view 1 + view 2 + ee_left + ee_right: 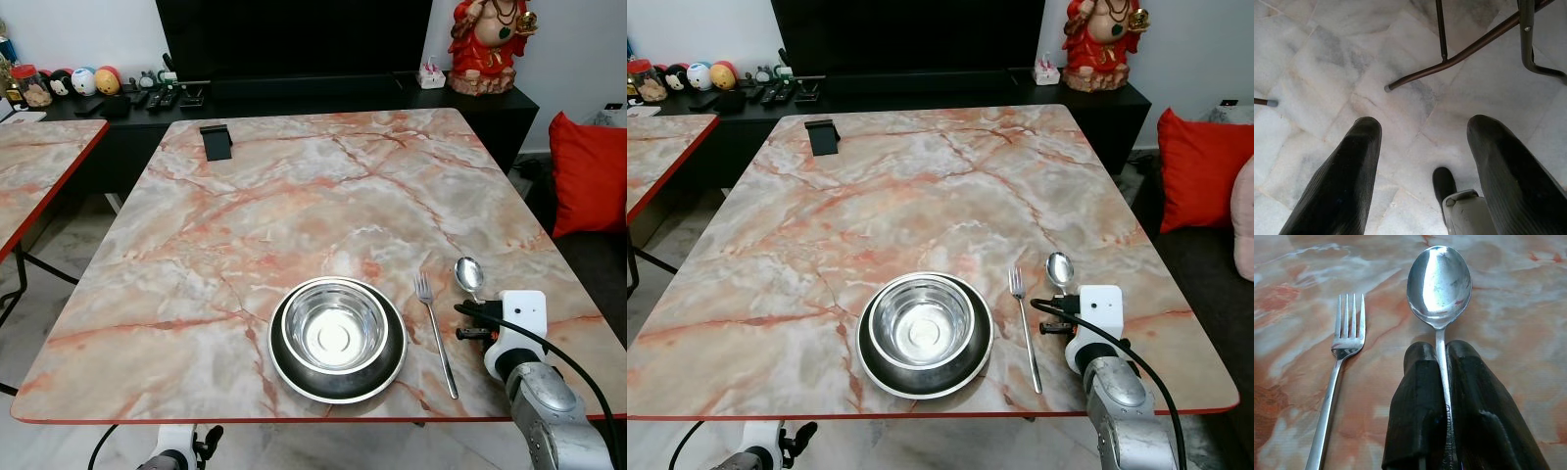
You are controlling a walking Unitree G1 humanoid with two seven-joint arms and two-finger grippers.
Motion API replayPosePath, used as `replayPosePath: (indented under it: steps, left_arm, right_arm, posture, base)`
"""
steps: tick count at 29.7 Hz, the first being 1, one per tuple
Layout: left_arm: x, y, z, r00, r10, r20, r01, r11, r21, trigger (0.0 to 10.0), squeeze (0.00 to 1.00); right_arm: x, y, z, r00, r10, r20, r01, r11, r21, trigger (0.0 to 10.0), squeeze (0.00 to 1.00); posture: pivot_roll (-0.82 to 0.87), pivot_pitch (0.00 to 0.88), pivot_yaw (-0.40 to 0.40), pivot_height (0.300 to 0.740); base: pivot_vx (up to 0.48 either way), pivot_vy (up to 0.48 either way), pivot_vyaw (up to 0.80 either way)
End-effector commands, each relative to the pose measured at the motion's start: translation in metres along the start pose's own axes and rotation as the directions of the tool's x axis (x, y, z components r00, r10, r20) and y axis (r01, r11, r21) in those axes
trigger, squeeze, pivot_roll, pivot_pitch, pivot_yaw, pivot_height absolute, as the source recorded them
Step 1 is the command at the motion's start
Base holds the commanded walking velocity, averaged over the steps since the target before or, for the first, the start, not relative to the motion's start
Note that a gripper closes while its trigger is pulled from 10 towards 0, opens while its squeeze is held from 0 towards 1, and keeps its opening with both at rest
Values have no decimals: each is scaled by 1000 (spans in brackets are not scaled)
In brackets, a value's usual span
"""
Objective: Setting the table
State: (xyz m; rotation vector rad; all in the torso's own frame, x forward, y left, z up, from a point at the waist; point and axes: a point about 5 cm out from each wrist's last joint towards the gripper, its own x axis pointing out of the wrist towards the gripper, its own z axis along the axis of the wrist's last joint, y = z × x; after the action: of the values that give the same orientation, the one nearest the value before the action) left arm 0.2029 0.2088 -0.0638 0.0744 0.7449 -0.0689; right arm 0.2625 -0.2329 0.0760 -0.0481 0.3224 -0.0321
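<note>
The left gripper (1420, 171) hangs idle below the table edge, its two black fingers spread wide over the pale marble floor, with nothing between them.

On the marble table (294, 196), well to the left of the right gripper, a steel bowl (335, 328) sits inside a dark round plate (338, 377). Just left of the gripper lies the fork (1342, 367), tines pointing away from the robot, apart from the plate and roughly parallel to the spoon.

The right gripper (1442, 352) is pressed together on the spoon (1439, 281), pinching the thin handle just behind the bowl end, which juts forward beyond the fingertips, low over or on the tabletop.

The spoon looks light, stiff and polished, so likely slippery between the pads. A hold this far forward should keep it from swinging; I judge it wants setting down flat before release.
</note>
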Motion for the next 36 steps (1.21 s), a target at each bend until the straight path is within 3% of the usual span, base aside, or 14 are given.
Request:
replayPosePath:
  steps: [1,12,21,36]
  left_arm:
    - [0,0,-1,1000,-7,-16,7,1000,18,10000,0]
    - [0,0,0,1000,-6,-14,6,1000,22,10000,0]
    - [0,-1,-1,1000,-8,-14,8,1000,20,10000,0]
    - [1,-1,0,1000,-10,-12,10,1000,20,10000,0]
  right_arm:
    - [0,4,7,999,16,37,-16,1000,5,10000,0]
    - [-1,11,3,998,40,42,-41,999,24,10000,0]
    - [-1,6,-1,999,31,24,-31,999,9,10000,0]
    - [-2,16,-13,995,97,-28,-96,995,6,10000,0]
  posture:
    - [-44,0,43,740]
    - [-40,0,45,740]
    - [-40,0,41,740]
    - [-39,0,43,740]
  base:
    - [0,0,0]
    - [0,0,0]
    - [0,0,0]
    - [0,0,0]
